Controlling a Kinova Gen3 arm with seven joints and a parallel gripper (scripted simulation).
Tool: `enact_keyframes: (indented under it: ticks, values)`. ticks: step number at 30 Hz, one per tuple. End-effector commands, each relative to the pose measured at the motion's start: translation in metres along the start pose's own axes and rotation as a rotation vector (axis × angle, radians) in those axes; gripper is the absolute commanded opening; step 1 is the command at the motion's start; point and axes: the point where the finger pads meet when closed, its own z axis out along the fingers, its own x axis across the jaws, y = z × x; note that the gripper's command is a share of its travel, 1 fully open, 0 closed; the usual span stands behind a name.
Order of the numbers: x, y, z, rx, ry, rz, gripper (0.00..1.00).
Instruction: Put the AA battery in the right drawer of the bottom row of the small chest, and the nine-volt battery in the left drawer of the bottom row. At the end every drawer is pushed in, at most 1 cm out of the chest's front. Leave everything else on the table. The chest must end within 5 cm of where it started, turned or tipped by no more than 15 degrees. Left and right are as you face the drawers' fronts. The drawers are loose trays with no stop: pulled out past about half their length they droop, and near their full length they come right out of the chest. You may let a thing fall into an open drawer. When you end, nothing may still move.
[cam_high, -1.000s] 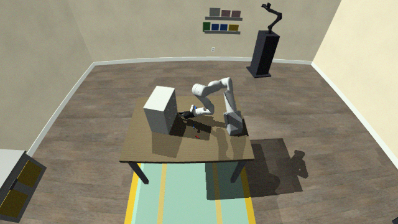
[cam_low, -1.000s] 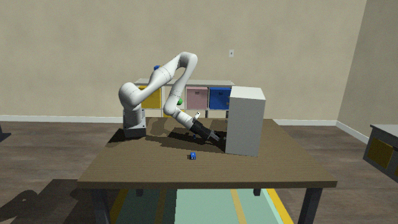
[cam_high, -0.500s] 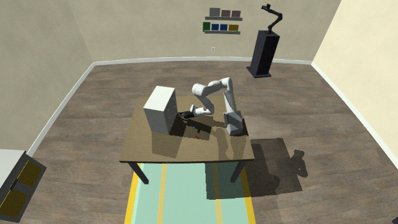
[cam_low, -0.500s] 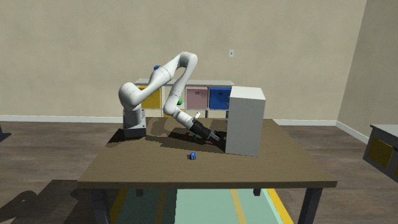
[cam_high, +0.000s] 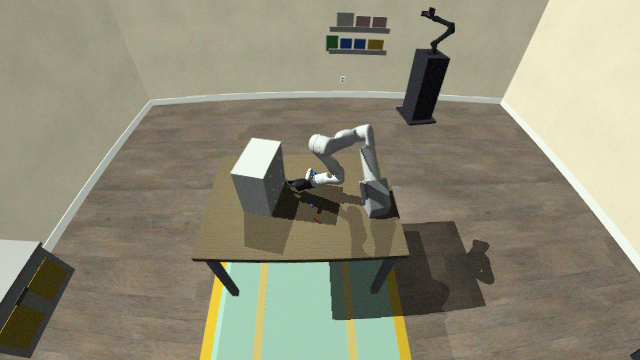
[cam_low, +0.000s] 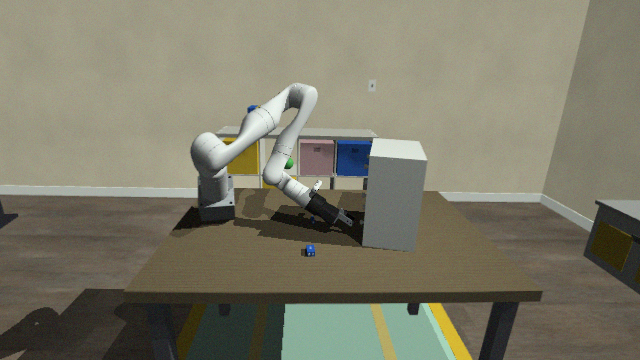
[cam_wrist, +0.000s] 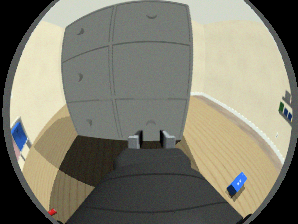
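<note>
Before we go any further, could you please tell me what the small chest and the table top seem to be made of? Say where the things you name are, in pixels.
The small chest (cam_high: 257, 159) (cam_low: 392, 200) (cam_wrist: 150, 75) looks like painted wood or plastic, matte: its faces are plain and even, without grain. The table top (cam_high: 225, 235) (cam_low: 400, 272) (cam_wrist: 215, 130) looks like wood, or a wood-look laminate, with a dull finish: fine grain lines cross its brown surface.

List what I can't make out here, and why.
- Chest drawer contents: hidden behind the fronts in the wrist view.
- Red piece, what it is: too small in the top view, at the round image edge in the wrist view.
- Small blue thing in shadow, its shape: too small, top and exterior.
- Gripper touching the chest or not: too small, exterior.
</note>
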Motion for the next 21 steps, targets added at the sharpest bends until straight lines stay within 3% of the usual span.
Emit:
enact_keyframes:
  ticks: [1, 21]
  values:
    - [-0.0002, -0.0009, -0.0001, 0.001, 0.000, 0.001, 0.67]
    - [-0.0002, -0.0037, 0.0048, 0.001, 0.000, 0.001, 0.67]
